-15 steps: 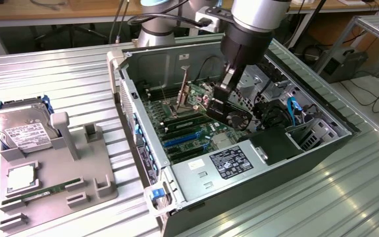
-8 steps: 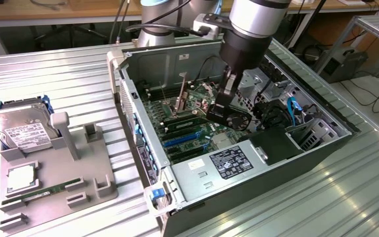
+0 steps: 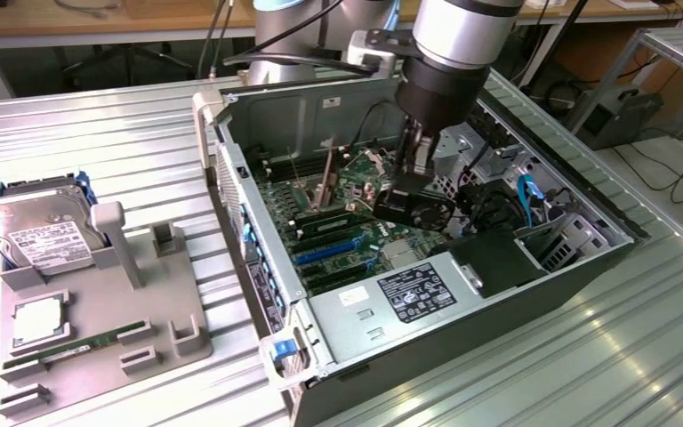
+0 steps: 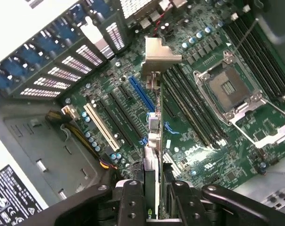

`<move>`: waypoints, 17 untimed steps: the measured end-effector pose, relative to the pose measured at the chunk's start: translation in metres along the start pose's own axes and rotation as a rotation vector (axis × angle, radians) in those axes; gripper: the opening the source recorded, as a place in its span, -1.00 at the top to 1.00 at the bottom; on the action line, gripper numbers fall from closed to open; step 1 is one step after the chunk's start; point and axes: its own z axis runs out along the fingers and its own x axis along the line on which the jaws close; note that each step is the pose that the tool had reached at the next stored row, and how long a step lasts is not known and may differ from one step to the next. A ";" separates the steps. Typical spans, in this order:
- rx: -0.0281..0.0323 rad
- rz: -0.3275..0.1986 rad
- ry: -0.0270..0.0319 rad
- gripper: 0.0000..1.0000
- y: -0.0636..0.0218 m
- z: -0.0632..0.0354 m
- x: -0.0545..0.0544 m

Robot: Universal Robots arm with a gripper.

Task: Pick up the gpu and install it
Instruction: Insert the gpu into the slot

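At nine o'clock in the exterior view, the hard drive (image 3: pixel 39 233) is seen in its tray (image 3: pixel 188 331). Toward one o'clock, the gpu (image 3: pixel 419 212) is held clamped in the pincer (image 3: pixel 418 182) inside the case (image 3: pixel 306 111), above the motherboard (image 3: pixel 317 191); pickup is judged done, seating is not.

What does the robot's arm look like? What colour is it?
The arm is a fat, shiny silver-grey tube that ends in a round black wrist. A black cable curls next to it. The gripper is black metal. Its two fingers are flat black bars with little round screw holes.
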 end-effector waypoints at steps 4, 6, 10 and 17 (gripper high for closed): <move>0.0014 -0.064 -0.0016 0.47 0.0000 0.0000 0.000; 0.0024 -0.100 -0.0024 0.47 0.0000 0.0000 0.000; 0.0049 -0.174 -0.0027 0.47 0.0000 0.0001 0.000; 0.0110 -0.307 -0.0007 0.47 0.0000 0.0024 0.000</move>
